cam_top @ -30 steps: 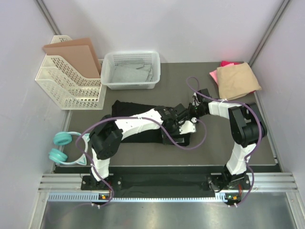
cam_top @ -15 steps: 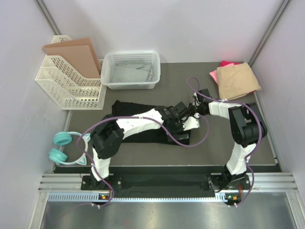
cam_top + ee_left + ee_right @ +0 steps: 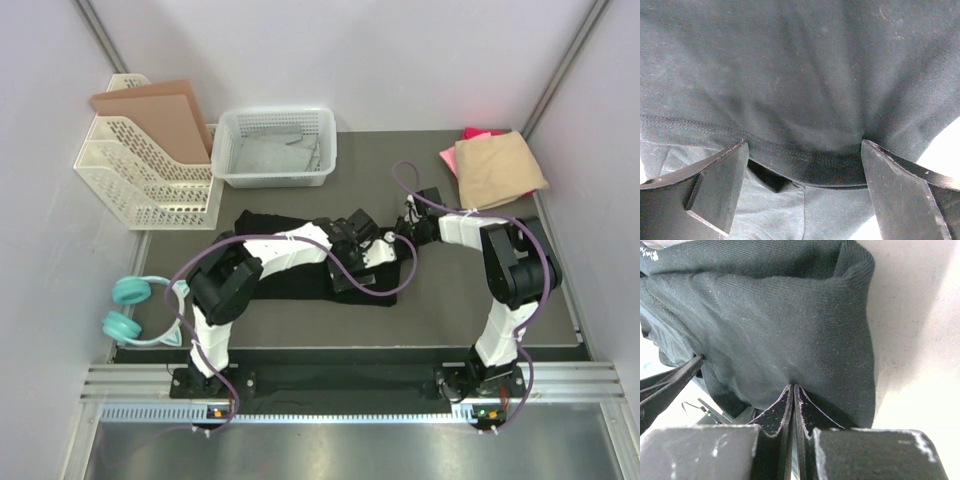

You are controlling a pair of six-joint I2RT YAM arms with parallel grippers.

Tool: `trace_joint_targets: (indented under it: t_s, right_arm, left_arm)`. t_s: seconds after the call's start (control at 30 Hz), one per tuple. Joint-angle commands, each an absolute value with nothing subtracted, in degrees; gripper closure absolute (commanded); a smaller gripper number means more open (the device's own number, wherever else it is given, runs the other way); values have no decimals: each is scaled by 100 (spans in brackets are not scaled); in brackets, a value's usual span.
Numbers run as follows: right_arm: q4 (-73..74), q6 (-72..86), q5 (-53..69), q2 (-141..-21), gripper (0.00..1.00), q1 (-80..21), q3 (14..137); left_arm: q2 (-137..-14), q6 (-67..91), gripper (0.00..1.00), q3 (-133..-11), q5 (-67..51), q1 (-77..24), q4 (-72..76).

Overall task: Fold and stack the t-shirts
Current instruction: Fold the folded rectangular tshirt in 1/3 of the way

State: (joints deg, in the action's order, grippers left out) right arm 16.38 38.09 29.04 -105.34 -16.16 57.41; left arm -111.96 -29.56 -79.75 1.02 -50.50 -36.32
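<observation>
Three t-shirts and two grippers, each placed by the white mesh basket (image 3: pixel 275 178).

1. Black t-shirt (image 3: pixel 262 224): lies partly folded on the dark mat (image 3: pixel 450 300), just in front of the basket and running off to its right.
2. Left gripper (image 3: pixel 804 145): over the shirt's right end, in front and to the right of the basket. Jaws wide apart, with a stitched hem of the black cloth running between them.
3. Right gripper (image 3: pixel 794 388): just beyond the left one, farther right of the basket. Jaws pressed together, pinching a fold of the black t-shirt.
4. Tan t-shirt (image 3: pixel 498 168): folded, well to the right of the basket.
5. Pink t-shirt (image 3: pixel 477 133): beneath the tan one, only its edges showing.
</observation>
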Motion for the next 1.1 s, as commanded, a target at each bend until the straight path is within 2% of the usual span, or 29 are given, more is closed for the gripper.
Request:
trace_joint_targets:
  t_s: [0.0,0.33,0.47,0.77,1.03,1.07]
  right_arm:
    - [1960,3525,2241,-10670,100,-1547,5467]
    - [1925,3498,2233,-10714,100,-1485,5379]
    - [1899,3507,2250,-10705,100,-1477,5370]
    - [1890,3445,2233,-10758,100,-1389,5317]
    - [1863,3454,2250,-10863,100,-1397,5388]
    - [1863,3454,2250,-10881,100,-1389,5396]
  left_arm:
    - [-10723,-3181,1,-7656,132,-5080,-3884]
    - [-10248,-3893,1,-7189,650,-4721,-4052]
    - [-10213,-4017,1,-7461,650,-4395,-4254]
    - [-10029,-3999,1,-7919,624,-4368,-4526]
    - [-9782,-3507,1,-8402,35,-4868,-4860]
    - [-9791,-3446,1,-8428,-322,-4956,-4843]
